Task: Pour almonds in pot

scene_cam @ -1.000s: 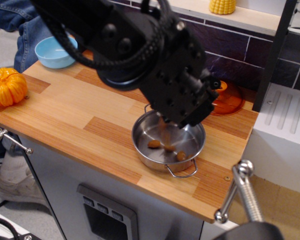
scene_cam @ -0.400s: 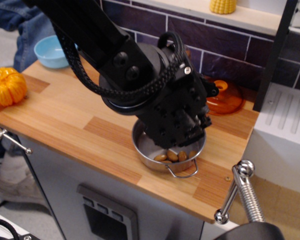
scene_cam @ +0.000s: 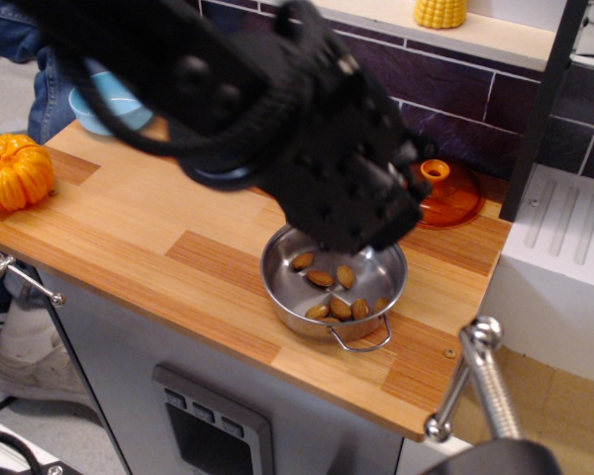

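Plenty of bare counter [scene_cam: 158, 213] left of the gripper [scene_cam: 361, 213], all the way out to the pumpkin [scene_cam: 15, 171]. Tight on the right: orange lid [scene_cam: 445, 193] just beside it, dark post [scene_cam: 540, 109] past that. Directly below, pot [scene_cam: 277, 282] with almonds [scene_cam: 332, 292]. Bowl [scene_cam: 104, 104] well behind-left.

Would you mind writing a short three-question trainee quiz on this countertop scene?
1. True or false: the almonds lie inside the pot.
2. What sits at the counter's left edge? A) orange pumpkin B) green cup C) red plate
3. Fill in: the orange lid lies on the pot's ____ side, toward the wall.

Key: 1 true; 2 A, the pumpkin; 3 far.
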Robot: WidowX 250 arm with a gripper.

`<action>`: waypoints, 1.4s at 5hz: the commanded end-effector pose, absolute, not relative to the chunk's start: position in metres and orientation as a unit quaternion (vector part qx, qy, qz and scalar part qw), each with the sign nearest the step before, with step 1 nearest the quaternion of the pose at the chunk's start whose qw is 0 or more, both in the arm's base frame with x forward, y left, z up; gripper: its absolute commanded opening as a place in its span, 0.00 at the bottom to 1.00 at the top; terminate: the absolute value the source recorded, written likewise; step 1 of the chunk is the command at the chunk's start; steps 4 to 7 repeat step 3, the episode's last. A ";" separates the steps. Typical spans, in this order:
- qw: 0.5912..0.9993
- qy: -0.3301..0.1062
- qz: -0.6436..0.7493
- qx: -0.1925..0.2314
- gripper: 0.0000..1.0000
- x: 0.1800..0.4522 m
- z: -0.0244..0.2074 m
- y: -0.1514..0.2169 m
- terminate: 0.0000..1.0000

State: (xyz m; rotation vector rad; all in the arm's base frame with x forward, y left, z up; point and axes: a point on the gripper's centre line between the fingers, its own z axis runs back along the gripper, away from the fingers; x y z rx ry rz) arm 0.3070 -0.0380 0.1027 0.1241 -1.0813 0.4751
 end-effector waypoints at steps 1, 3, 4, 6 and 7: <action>0.810 -0.545 0.210 0.053 0.00 0.312 0.111 -0.037 0.00; 0.795 -0.567 0.207 0.066 0.00 0.321 0.107 -0.032 1.00; 0.795 -0.567 0.207 0.066 0.00 0.321 0.107 -0.032 1.00; 0.795 -0.567 0.207 0.066 0.00 0.321 0.107 -0.032 1.00; 0.795 -0.567 0.207 0.066 0.00 0.321 0.107 -0.032 1.00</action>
